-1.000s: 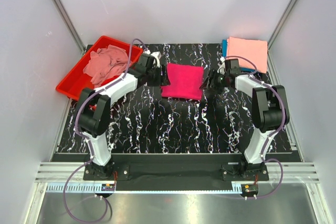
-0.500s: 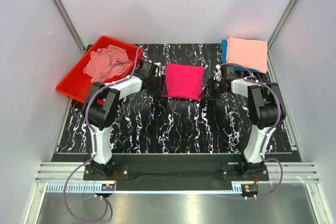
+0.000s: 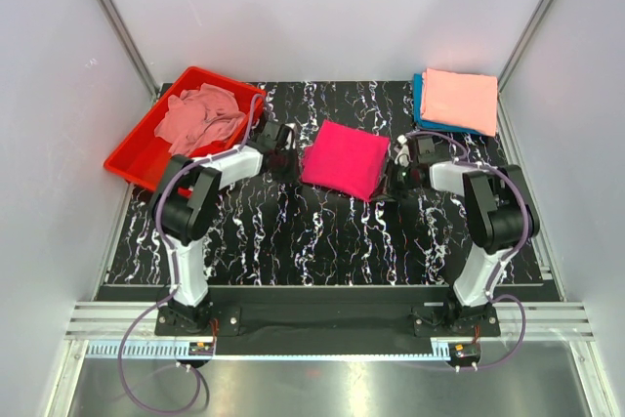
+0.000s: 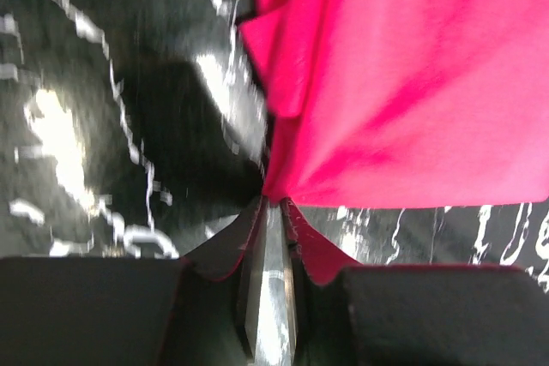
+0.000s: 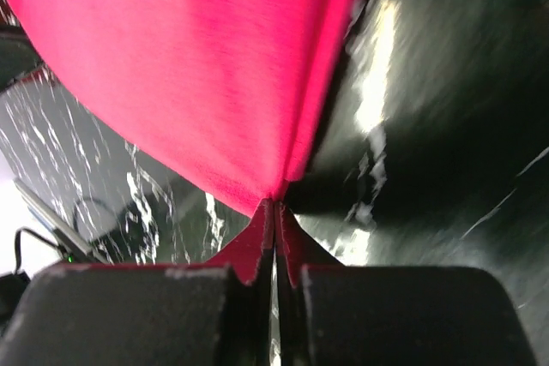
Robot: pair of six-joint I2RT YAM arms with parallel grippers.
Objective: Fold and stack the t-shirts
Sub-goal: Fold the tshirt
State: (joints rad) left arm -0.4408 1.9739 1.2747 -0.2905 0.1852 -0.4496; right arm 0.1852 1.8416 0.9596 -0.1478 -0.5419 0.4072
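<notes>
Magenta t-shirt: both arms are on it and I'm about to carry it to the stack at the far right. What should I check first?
1. Left gripper pinching the magenta t-shirt at its edge: ok.
2. Right gripper pinching the opposite edge: ok.
3. Every folded layer caught in the pinches: cannot tell; the left wrist view shows separate layers at that edge.
4. Shirt lifted clear of the table: cannot tell.
5. Landing spot ready, salmon t-shirt lying flat on the teal t-shirt: ok.
</notes>
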